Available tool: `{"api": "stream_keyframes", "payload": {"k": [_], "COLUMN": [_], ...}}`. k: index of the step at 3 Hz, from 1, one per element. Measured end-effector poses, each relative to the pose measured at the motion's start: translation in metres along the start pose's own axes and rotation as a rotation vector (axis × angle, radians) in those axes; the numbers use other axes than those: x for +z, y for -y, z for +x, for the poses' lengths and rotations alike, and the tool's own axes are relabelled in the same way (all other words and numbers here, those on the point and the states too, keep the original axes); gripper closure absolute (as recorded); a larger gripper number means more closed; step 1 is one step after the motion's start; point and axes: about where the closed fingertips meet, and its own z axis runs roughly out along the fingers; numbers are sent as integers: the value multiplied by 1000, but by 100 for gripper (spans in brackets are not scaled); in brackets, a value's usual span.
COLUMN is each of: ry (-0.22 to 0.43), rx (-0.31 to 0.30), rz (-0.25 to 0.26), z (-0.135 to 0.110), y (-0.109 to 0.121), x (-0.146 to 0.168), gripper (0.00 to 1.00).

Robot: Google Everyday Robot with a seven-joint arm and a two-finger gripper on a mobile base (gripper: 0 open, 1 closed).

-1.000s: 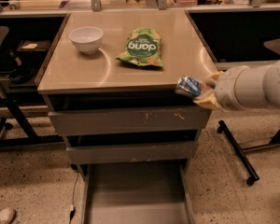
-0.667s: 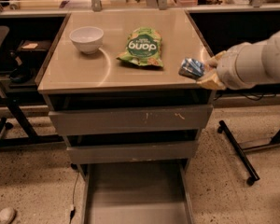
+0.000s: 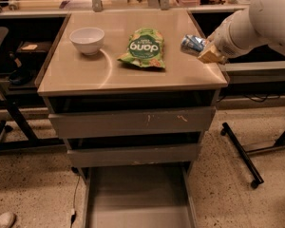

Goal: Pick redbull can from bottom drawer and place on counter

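Observation:
The redbull can (image 3: 192, 43) is a shiny silver-and-blue can, lying tilted in my gripper (image 3: 203, 50). The gripper is shut on it and holds it just above the right side of the beige counter (image 3: 95, 72). My white arm comes in from the upper right. The bottom drawer (image 3: 138, 198) is pulled open below the cabinet; its flat grey floor is bare.
A white bowl (image 3: 87, 40) stands on the counter's back left. A green snack bag (image 3: 143, 48) lies in the counter's middle, just left of the can. Two upper drawers (image 3: 132, 122) are closed. A black wheeled stand leg (image 3: 241, 155) is on the floor at right.
My gripper with the can has risen and moved back and inward, from beside the counter's front right corner to above its right side.

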Motion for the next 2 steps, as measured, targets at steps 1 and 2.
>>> {"api": "stream_keyframes", "payload": {"k": [1,2], "ry": [-7,-21], "rx": [35,81], "rz": [-29,-49], "z": [-1,1], "y": [3,16], "x": [24,49], "gripper": [100,100]}}
